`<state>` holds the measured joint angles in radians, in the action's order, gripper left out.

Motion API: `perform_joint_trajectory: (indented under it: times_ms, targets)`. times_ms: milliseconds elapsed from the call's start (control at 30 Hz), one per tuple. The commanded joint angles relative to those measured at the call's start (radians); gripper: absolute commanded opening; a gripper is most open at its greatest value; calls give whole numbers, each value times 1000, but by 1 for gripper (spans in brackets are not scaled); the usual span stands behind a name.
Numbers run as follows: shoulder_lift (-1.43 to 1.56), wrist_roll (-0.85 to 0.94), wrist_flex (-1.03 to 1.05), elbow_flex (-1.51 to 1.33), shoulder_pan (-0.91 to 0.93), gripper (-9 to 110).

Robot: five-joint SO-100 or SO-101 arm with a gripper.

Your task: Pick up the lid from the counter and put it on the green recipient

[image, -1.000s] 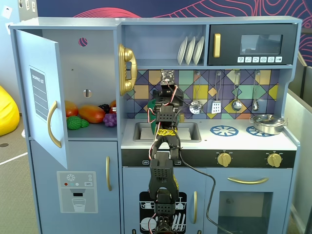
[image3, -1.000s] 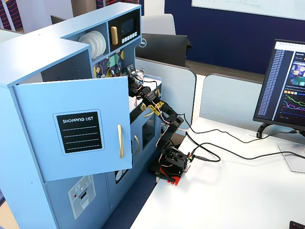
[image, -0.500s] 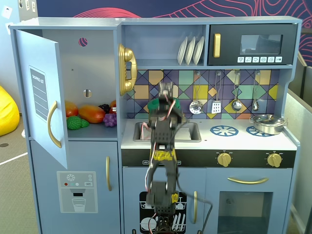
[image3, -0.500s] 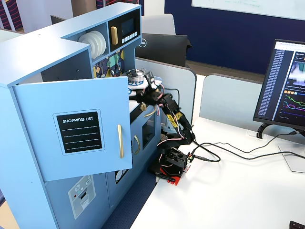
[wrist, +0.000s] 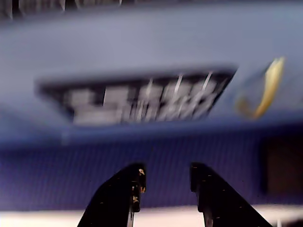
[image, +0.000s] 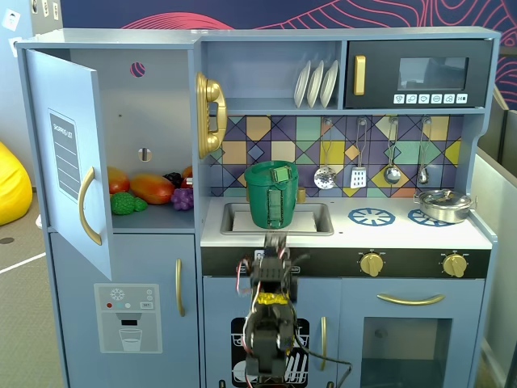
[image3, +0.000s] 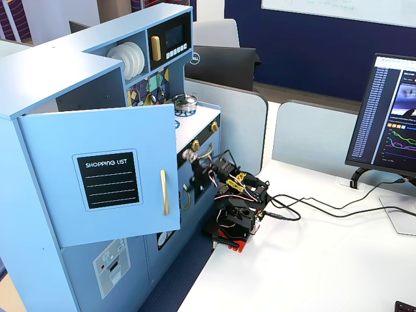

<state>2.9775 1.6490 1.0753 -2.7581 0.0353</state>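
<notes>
nothing looks left to do: the lid (image: 271,166) sits on the green recipient (image: 271,196), mid-frame in the sink (image: 315,218). the gripper (wrist: 164,182) is empty, jaws parted. a second ago the arm reached over the pot; now it is folded low, bottom centre.

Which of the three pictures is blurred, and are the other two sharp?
The wrist view is heavily smeared; only the gripper with its jaws apart is crisp there. In a fixed view the green recipient is sharp, the arm slightly soft. The other fixed view is sharp, with even light.
</notes>
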Motion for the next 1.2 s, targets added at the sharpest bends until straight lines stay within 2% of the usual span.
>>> perform_joint_trajectory:
  times_ms: [0, 333, 400, 1167]
  targets:
    - [106, -21, 120, -143, -38, 1]
    - [199, -72, 451, -238, -78, 2]
    - [199, -158, 454, -238, -67, 3]
    - [199, -140, 456, -238, -74, 5]
